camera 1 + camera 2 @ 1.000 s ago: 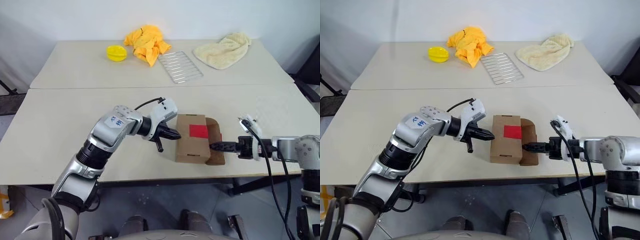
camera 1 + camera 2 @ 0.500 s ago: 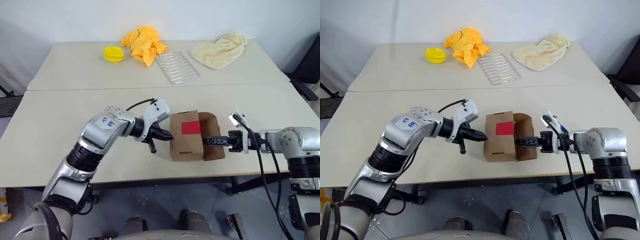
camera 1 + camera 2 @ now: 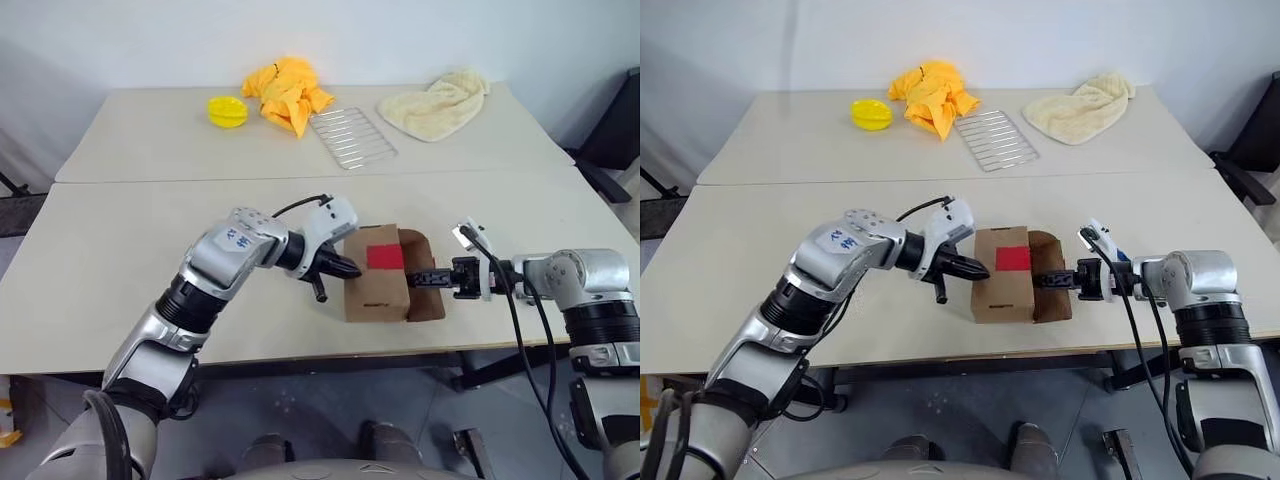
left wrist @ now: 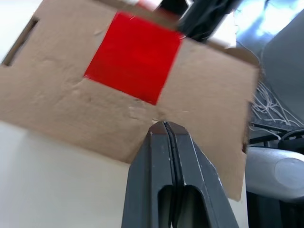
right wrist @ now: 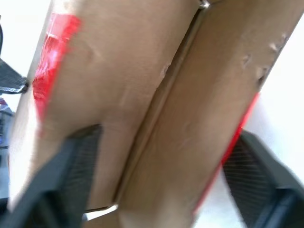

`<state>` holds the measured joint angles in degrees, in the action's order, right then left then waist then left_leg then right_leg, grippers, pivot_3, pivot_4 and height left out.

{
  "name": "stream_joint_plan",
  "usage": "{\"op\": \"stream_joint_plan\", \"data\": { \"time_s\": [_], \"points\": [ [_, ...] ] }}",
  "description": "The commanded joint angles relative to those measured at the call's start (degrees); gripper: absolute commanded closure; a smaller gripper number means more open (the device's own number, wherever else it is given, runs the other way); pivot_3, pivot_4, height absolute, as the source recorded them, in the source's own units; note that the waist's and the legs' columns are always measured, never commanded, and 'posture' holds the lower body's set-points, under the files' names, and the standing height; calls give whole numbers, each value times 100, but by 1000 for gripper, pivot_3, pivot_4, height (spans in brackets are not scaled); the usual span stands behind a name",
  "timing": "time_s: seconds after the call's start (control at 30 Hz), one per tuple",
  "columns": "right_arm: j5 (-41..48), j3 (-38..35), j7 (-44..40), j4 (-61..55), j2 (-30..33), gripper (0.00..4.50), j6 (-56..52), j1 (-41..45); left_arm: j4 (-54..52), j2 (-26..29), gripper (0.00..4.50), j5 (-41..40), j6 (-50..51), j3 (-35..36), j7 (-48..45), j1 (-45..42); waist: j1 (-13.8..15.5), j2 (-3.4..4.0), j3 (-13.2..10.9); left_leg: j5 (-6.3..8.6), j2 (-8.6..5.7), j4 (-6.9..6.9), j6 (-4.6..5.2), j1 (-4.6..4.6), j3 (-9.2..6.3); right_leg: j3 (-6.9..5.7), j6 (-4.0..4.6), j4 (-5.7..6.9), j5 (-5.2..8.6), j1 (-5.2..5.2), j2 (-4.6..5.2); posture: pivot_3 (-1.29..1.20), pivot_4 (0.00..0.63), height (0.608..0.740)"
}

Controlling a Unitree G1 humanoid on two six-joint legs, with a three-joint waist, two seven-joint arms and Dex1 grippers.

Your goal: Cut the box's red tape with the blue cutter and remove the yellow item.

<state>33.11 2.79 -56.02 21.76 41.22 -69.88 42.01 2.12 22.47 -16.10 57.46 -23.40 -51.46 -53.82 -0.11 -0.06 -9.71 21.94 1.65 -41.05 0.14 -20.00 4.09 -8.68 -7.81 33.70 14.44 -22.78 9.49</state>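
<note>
Now left gripper (image 4: 165,124) pressed together against box (image 3: 375,290); right gripper (image 3: 422,279) pinching box flap.

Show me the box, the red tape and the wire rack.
box (image 3: 375,290): left eye view, its bare cardboard top.
red tape (image 3: 385,257): left eye view, middle of the patch.
wire rack (image 3: 352,138): left eye view, its middle bars.

The box (image 3: 1002,290) sits near the front edge of the near table (image 3: 750,300), red tape (image 3: 1013,258) on its top, one flap standing open on its right. The left gripper (image 3: 980,270) touches its left side, fingers pressed together. The right gripper (image 3: 1043,281) reaches into the open flap. A yellow cloth (image 3: 930,95), metal rack (image 3: 996,140) and towel (image 3: 1080,105) lie on the far table.
</note>
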Motion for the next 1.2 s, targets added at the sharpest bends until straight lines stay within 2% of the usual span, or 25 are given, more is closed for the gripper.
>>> {"op": "stream_joint_plan", "data": {
  "time_s": [0.03, 0.2, 0.27, 0.63, 0.8, 0.97, 1.07, 1.2],
  "points": [
    [-232, 212, 51, 96, -6, 2009, 2, -130, 110, -93, 4500, 77, -92, -125, -35, -106, 1, 1, 0, 0, 0, 0, 0, -4, -1, -3, 0, -2, 0, -2, 0, 0, 150, 740],
    [-319, 236, -1, 16, 31, 3878, -4, -205, 149, -121, 4500, 119, -149, -126, -41, -78, 3, 2, -1, 0, 0, 3, 0, -13, -5, -11, 0, -13, 0, -4, 0, 0, 150, 740],
    [-336, 236, -18, 8, 33, 4487, -12, -217, 144, -122, 4500, 125, -148, -114, -39, -61, 4, 3, -2, 0, 0, 6, 0, -14, -7, -13, 0, -16, 0, -4, 0, 0, 150, 740],
    [-326, 134, 92, -143, 121, 4487, -281, -270, 30, -105, 4500, 142, -124, -110, 17, 80, 8, 3, -2, 0, 0, 7, 0, -16, -12, -17, 0, -18, 0, -4, 0, 0, 150, 740],
    [-236, -143, 397, -578, 276, 4487, -822, -245, -62, -63, 4500, 154, -108, -110, 78, 186, 34, 7, -4, 0, 0, 7, -1, -20, -17, -22, 0, -22, 0, -4, 0, 0, 150, 740],
    [-36, -573, 1038, -1477, 466, 4487, -2073, 203, -54, -40, 4500, 185, -151, -19, 198, 285, 118, 32, -19, 1, 0, 6, -1, -29, -18, -22, 0, -25, 0, -12, 0, 0, 150, 740],
    [221, -614, 1535, -1453, 589, 4487, -2262, 572, 81, -138, 4500, 223, -240, 20, 280, 269, 165, 34, -19, 0, 0, 3, -1, -41, -18, -22, 0, -20, 0, -27, 0, 0, 150, 740],
    [1009, -451, 2185, -1425, 894, 4487, -2262, 1068, 240, -278, 4500, 246, -378, 79, 398, 279, 174, 34, -19, 1, -4, -1, 0, -55, -18, -22, 0, -23, 0, -37, 1, 0, 150, 740]
  ]
}}
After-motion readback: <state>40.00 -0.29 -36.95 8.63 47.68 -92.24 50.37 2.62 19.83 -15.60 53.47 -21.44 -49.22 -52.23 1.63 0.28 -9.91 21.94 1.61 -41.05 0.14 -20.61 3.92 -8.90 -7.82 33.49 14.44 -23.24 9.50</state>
